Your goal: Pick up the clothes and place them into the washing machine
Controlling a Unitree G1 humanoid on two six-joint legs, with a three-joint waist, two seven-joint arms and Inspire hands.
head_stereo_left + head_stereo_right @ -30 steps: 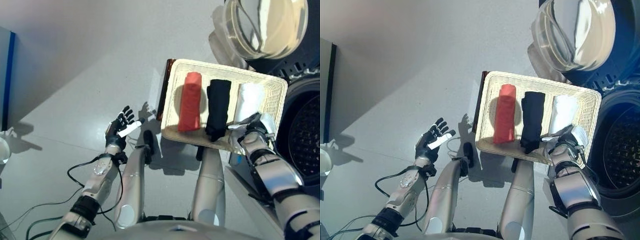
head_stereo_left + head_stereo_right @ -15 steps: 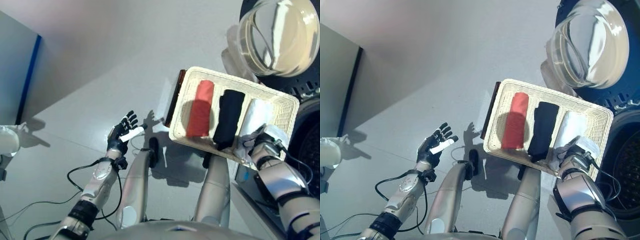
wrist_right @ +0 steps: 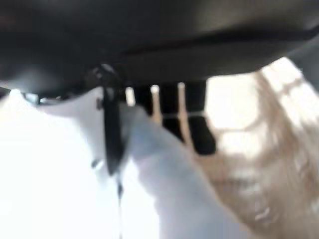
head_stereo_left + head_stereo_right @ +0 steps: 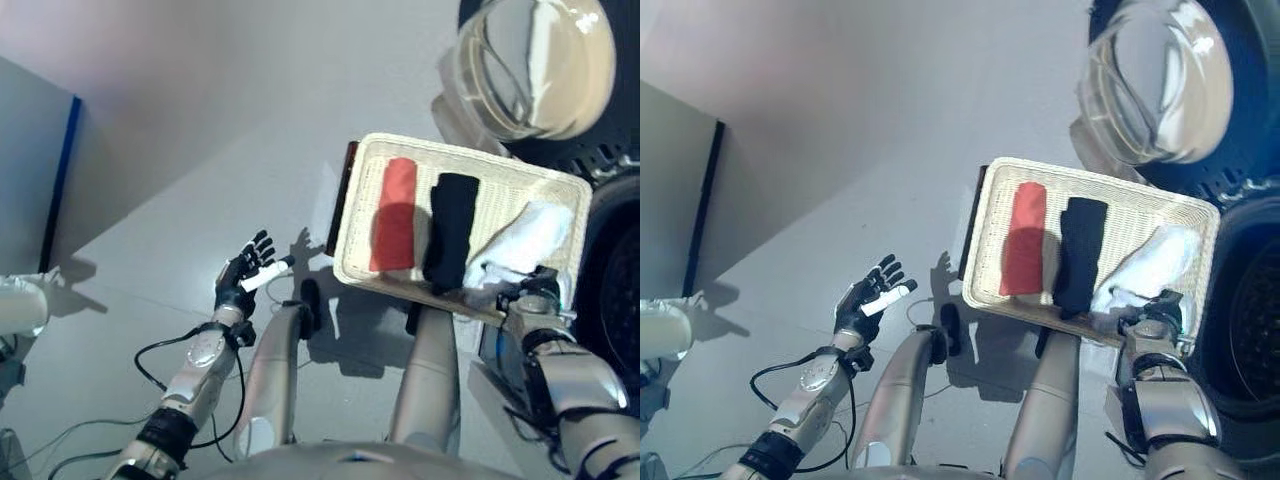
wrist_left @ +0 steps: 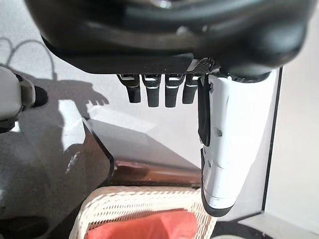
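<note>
the right hand (image 4: 533,291) has its fingers curled on the white cloth (image 4: 520,243) at the near right corner of the wicker basket (image 4: 355,215), probably to lift it toward the washing machine drum (image 4: 1250,320) just beside. the red cloth (image 4: 394,227) and black cloth (image 4: 451,232) lie apart in the basket. the left hand (image 4: 245,272) hangs spread and empty over the floor.

The right hand's (image 4: 532,290) fingers are hidden in the white cloth (image 4: 520,248), its wrist view blurred
</note>
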